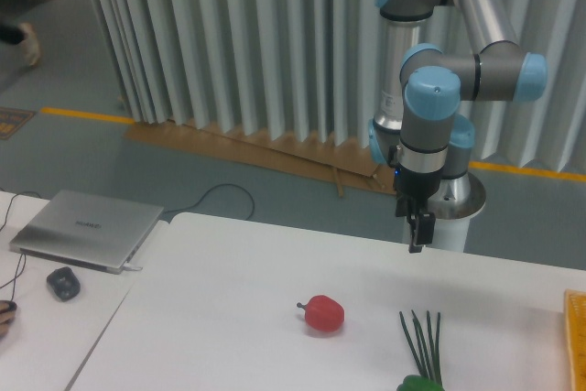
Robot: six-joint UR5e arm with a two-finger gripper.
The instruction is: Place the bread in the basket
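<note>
Only a thin yellow-orange strip of the basket (578,341) shows at the table's right edge; the rest is cut off by the frame. The bread is out of view. My gripper (417,233) hangs from the arm above the back of the table, pointing down, well left of the basket and up and to the right of a small red pepper (322,313). Its dark fingers appear as one narrow shape from this angle, with nothing visible between them.
Green onion stalks (422,343) lie right of the pepper, with a green vegetable (419,384) at the bottom edge. A silver laptop (86,228) and a mouse (63,282) sit on the left table. The robot's pedestal (449,203) stands behind the table.
</note>
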